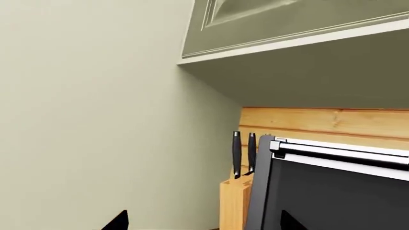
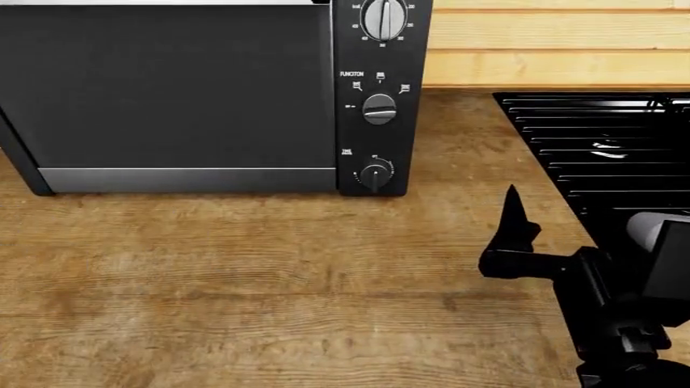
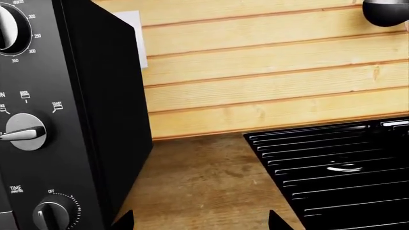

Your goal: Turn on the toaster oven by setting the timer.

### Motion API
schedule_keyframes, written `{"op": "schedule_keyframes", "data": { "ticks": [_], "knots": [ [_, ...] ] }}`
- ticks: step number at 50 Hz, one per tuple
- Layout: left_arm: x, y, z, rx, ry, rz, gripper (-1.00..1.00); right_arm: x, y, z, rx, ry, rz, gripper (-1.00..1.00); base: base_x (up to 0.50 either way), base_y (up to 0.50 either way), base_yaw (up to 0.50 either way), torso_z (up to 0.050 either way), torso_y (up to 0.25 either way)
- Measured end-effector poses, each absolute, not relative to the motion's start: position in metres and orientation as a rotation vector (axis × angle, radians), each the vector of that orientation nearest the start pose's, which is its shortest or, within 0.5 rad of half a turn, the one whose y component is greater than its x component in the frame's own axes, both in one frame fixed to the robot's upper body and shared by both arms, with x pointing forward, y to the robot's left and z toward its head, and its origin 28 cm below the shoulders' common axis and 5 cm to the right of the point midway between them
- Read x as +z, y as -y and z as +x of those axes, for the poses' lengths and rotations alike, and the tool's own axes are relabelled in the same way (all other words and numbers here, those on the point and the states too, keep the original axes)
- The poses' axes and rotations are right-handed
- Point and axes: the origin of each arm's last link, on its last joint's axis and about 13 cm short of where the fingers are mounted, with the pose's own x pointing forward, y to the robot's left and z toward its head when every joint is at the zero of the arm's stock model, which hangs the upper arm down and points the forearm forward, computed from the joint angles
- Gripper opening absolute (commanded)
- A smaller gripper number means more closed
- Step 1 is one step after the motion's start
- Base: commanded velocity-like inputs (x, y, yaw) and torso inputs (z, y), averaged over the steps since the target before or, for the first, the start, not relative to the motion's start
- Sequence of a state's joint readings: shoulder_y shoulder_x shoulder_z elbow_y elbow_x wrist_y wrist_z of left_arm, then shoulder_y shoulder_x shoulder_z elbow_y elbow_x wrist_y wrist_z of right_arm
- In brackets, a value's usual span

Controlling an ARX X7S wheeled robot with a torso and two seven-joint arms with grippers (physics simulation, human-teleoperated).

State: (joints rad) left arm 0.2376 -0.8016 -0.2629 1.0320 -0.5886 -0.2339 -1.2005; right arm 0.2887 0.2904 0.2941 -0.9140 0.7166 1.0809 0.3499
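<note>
The toaster oven fills the upper left of the head view, standing on the wooden bench with its dark glass door facing the camera and a silver strip along the door's lower edge. Its knob panel runs down the right side of the box. The timer is the lowest and smallest knob there, under the "TIME" label and ringed by white ticks; above it sit the function knob and, at the top edge of the frame, the grey temperature dial.

The right gripper is in the lower right of the head view, over bare bench. One dark finger points up toward the oven, its tip lower and to the right of the timer, well apart from it and touching nothing. In the right wrist view the two fingers show as dark tips at the bottom edge, spread wide with bench between them; the timer lies at the lower left, just outside the left tip.

The black stovetop occupies the right side of the head view.

In the left wrist view the left gripper shows only two dark finger tips at the bottom edge, set apart, with the oven's door and a knife block beyond them.
</note>
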Motion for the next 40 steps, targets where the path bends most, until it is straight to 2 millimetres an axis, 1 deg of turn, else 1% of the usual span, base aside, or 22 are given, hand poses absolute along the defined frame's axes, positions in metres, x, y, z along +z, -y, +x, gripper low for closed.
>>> {"op": "schedule_keyframes", "data": {
  "ticks": [12,16,22,30,40],
  "knots": [
    [0.207,-0.275,0.127,0.724,0.593,-0.021,1.00,0.192,0.139,0.187,-0.045,0.131,0.093,1.00,0.00,0.00,0.00,0.000,0.000],
    [0.207,-0.276,0.126,0.729,0.595,-0.021,1.00,0.200,0.140,0.184,-0.048,0.131,0.096,1.00,0.00,0.00,0.00,0.000,0.000],
    [0.208,-0.276,0.125,0.733,0.598,-0.022,1.00,0.216,0.137,0.183,-0.051,0.086,0.109,1.00,0.00,0.00,0.00,0.000,0.000],
    [0.208,-0.277,0.123,0.734,0.600,-0.023,1.00,0.231,0.126,0.175,-0.024,0.047,0.070,1.00,0.00,0.00,0.00,0.000,0.000],
    [0.209,-0.278,0.121,0.731,0.602,-0.025,1.00,0.246,0.114,0.164,0.058,-0.011,0.017,1.00,0.00,0.00,0.00,0.000,0.000]
  ]
}}
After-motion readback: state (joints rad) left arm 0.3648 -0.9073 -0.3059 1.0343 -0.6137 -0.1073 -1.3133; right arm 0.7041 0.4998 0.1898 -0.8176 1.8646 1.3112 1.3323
